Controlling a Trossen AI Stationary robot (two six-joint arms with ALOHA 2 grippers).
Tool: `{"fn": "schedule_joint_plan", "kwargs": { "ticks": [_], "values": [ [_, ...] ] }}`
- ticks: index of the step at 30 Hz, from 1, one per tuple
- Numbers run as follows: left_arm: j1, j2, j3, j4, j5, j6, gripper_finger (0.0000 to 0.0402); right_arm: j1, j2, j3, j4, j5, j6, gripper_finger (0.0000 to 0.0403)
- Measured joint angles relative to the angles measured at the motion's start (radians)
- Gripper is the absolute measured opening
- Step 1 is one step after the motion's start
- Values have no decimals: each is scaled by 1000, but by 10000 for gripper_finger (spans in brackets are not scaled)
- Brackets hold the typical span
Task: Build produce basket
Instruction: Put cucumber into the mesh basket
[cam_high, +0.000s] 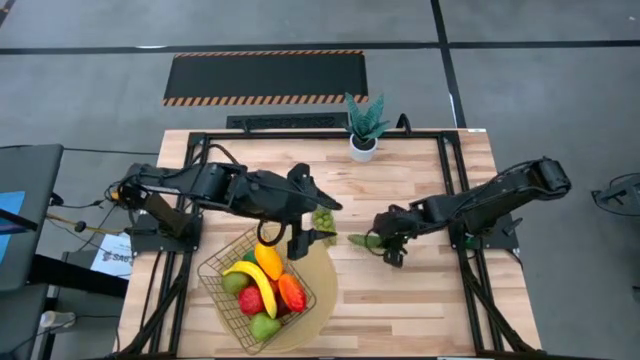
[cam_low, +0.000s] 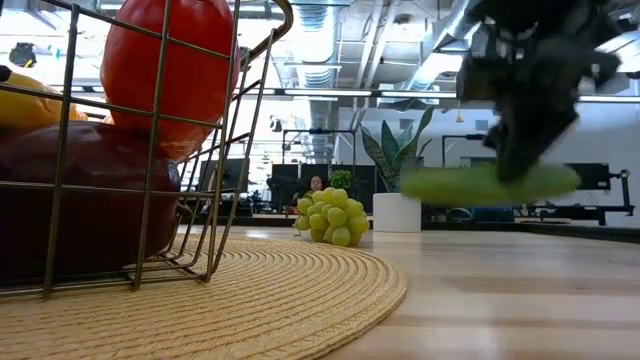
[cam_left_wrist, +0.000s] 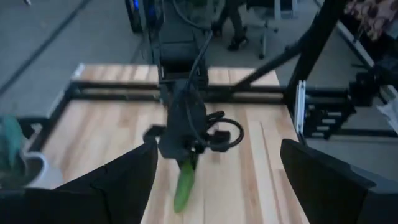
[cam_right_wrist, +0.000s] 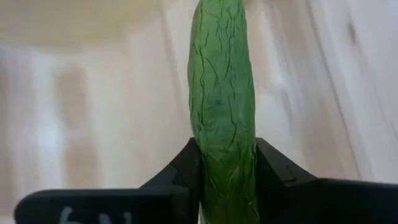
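The golden wire basket stands on a round tan mat at the near middle. It holds a banana, an orange fruit, red fruits and green pears. Green grapes lie on the table just past the mat and also show in the low view. My left gripper is open and empty above the grapes. My right gripper is shut on a green cucumber, to the right of the grapes. My right gripper pinches the cucumber between its two fingers, on its two sides nearer its right end. The fingers come slanting down from the table's right. The cucumber hangs about level, lifted clear of the table, its free end pointing toward the grapes.
A spiky green plant in a white pot stands at the far edge of the table. The black frame rails run along the table's left and right sides. Bare wood lies to the right of the mat.
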Motion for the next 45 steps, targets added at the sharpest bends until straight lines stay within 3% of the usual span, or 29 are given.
{"fn": "schedule_joint_plan", "kwargs": {
  "ticks": [4,8,12,18,21,25,29,36,45],
  "values": [
    [14,-10,0,96,-21,23,325,1,-121,29,38,-5,12,106],
    [48,-20,0,193,-20,23,325,-12,-282,113,96,21,6,134],
    [81,-26,0,282,18,35,325,-21,-436,194,192,67,-46,142],
    [123,-27,-9,447,49,87,325,-24,-566,272,329,102,-148,139],
    [154,-28,-53,554,55,95,325,-24,-577,293,373,103,-184,141],
    [200,-17,-148,773,173,56,325,-25,-555,313,379,103,-222,146],
    [227,18,-199,885,210,-13,325,-26,-513,313,426,104,-253,146],
    [233,78,-216,1011,272,-50,325,-41,-452,314,456,104,-267,150],
    [241,101,-219,1015,296,-41,318,-52,-429,314,489,95,-267,154]
  ]
}}
